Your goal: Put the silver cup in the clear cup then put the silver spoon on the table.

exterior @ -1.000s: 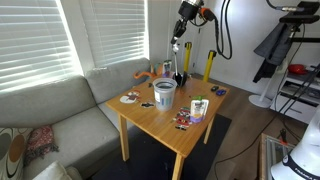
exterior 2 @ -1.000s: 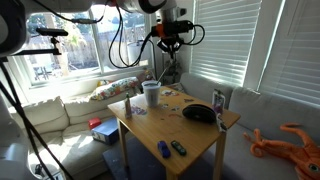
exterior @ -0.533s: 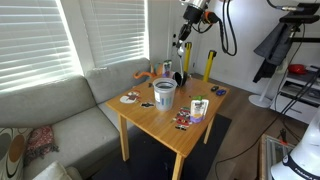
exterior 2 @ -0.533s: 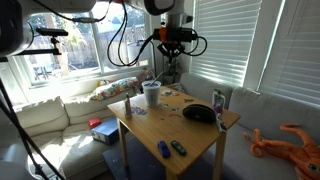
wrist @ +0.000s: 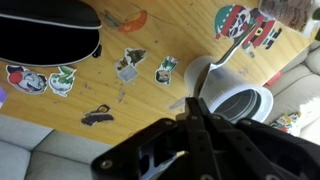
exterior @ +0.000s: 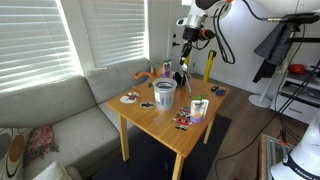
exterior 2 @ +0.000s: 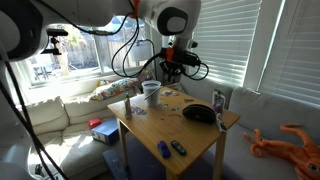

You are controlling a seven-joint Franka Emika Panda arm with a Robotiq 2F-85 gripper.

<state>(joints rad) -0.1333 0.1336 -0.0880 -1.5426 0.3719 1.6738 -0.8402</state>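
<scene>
The clear cup (exterior: 165, 93) stands on the wooden table (exterior: 160, 120) and also shows in the other exterior view (exterior 2: 150, 93). From above in the wrist view, its rim (wrist: 268, 100) rings a grey round shape that looks like the silver cup (wrist: 243, 108) inside it. My gripper (exterior: 186, 50) hangs above the table's far side, beside and above the clear cup (exterior 2: 172, 72). Its fingers (wrist: 195, 108) are shut. A silver spoon (wrist: 228, 52) sticks out from the fingertips over the table (wrist: 60, 110).
A black cap-like thing (wrist: 45, 35) lies on the table (exterior 2: 198, 113) among several stickers (wrist: 128, 65). A black open zip case (exterior: 179, 78) stands at the far edge, and a yellow upright thing (exterior: 209, 66) stands beyond the table. A sofa (exterior: 60, 120) runs beside the table.
My gripper has come down toward the table near the clear cup, still shut. The cups have not moved.
</scene>
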